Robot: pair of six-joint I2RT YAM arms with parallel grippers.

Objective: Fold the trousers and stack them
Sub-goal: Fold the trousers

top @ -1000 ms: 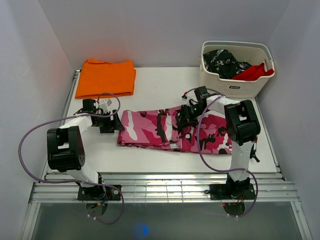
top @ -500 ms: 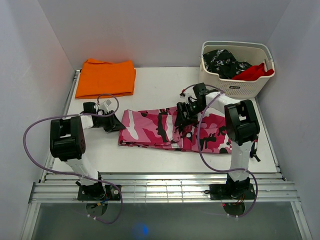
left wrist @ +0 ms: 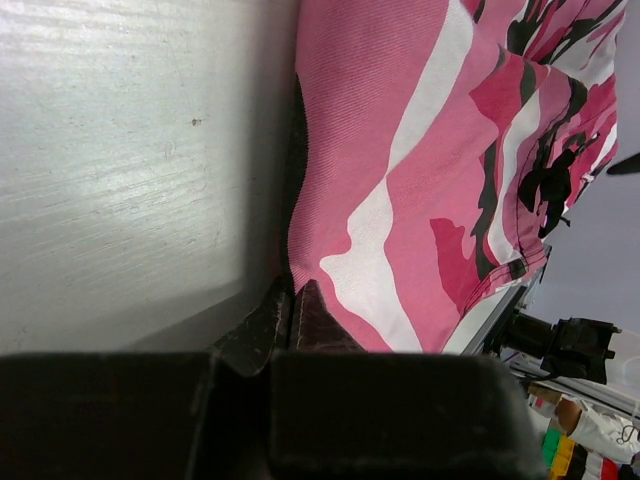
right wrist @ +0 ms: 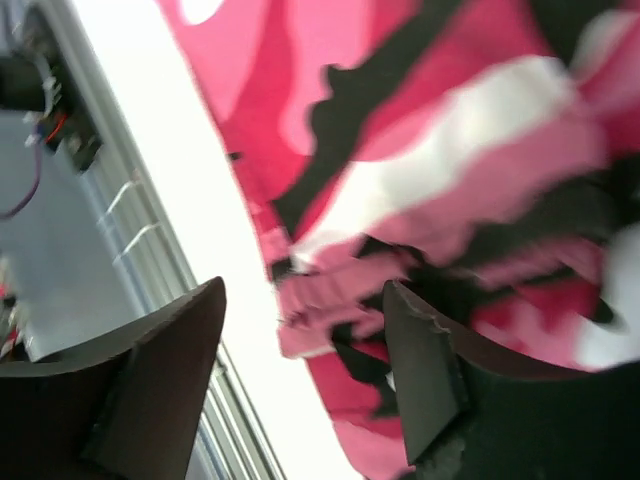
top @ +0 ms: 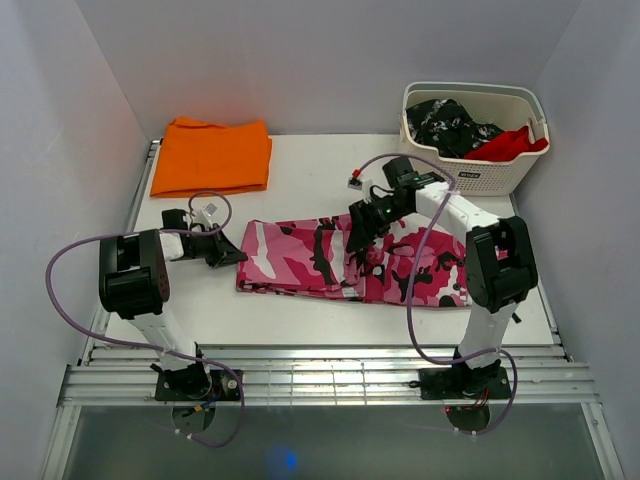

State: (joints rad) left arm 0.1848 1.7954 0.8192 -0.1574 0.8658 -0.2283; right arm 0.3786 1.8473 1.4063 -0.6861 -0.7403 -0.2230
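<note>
The trousers (top: 300,255), in pink, white and black camouflage, lie flat across the middle of the table, lengthwise left to right. My left gripper (top: 232,255) lies low on the table at their left end. In the left wrist view the fingertips (left wrist: 312,305) are pressed together on the cloth's hem, where the pink fabric (left wrist: 420,150) begins. My right gripper (top: 362,232) hovers over the trousers' middle, jaws open. The right wrist view shows its fingers (right wrist: 430,380) spread with nothing between them and the blurred cloth (right wrist: 400,120) beneath.
A folded orange cloth (top: 212,155) lies at the back left. A white basket (top: 480,175) at the back right holds a black-and-white speckled garment (top: 448,122) and a red cloth (top: 510,143). Walls close in on three sides; metal rails (top: 320,375) run along the near edge.
My left gripper has shut on the trousers' left hem. My right gripper has opened, let go of the cloth and lifted off the trousers' middle, its elbow swinging right.
</note>
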